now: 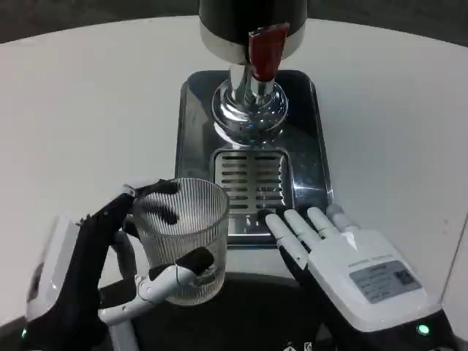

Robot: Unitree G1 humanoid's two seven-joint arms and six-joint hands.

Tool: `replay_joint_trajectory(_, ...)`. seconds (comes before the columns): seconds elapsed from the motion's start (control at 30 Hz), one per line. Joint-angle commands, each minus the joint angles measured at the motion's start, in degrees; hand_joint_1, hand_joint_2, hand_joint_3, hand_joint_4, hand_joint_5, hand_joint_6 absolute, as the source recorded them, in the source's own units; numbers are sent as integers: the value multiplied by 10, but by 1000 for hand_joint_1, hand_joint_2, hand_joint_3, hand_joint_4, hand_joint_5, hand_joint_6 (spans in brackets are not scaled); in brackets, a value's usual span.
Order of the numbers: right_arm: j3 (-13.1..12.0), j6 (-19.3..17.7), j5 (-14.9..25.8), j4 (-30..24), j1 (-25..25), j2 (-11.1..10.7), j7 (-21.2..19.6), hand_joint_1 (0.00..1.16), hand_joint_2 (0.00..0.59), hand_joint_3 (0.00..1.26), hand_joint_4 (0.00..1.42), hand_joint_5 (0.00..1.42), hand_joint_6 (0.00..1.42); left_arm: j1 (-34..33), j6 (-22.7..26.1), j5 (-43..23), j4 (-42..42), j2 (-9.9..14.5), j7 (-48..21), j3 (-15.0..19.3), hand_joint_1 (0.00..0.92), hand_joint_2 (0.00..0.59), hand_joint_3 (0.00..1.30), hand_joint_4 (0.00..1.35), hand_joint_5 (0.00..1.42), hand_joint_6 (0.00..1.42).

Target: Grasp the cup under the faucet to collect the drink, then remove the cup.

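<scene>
The left hand (95, 270) is gripping the ribbed glass cup (183, 238) near the drip tray (252, 183); the right hand (344, 267), fingers apart, is showing an unreadable grey label (378, 278).

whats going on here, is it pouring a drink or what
The robot's left hand holds a ribbed glass cup near the front left corner of the metal drip tray, short of the slotted grate. The cup is not under the faucet with its red lever, and no liquid is visibly flowing. The right hand is held flat in the air with its fingers apart, fingertips at the tray's front edge, holding nothing.
</scene>
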Motion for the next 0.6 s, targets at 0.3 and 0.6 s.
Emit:
replay_joint_trajectory(0.3, -9, -5, -11, -35, 43, 13, 5, 790, 267, 0, 0, 0, 0, -125, -53, 47, 140, 10, 76, -1, 482, 237, 956, 1045, 945, 1178)
replay_joint_trajectory(0.6, -16, -7, -14, -45, 61, 20, 5, 790, 267, 0, 0, 0, 0, -228, -52, 79, 231, 7, 139, -13, 482, 237, 956, 1045, 948, 1181)
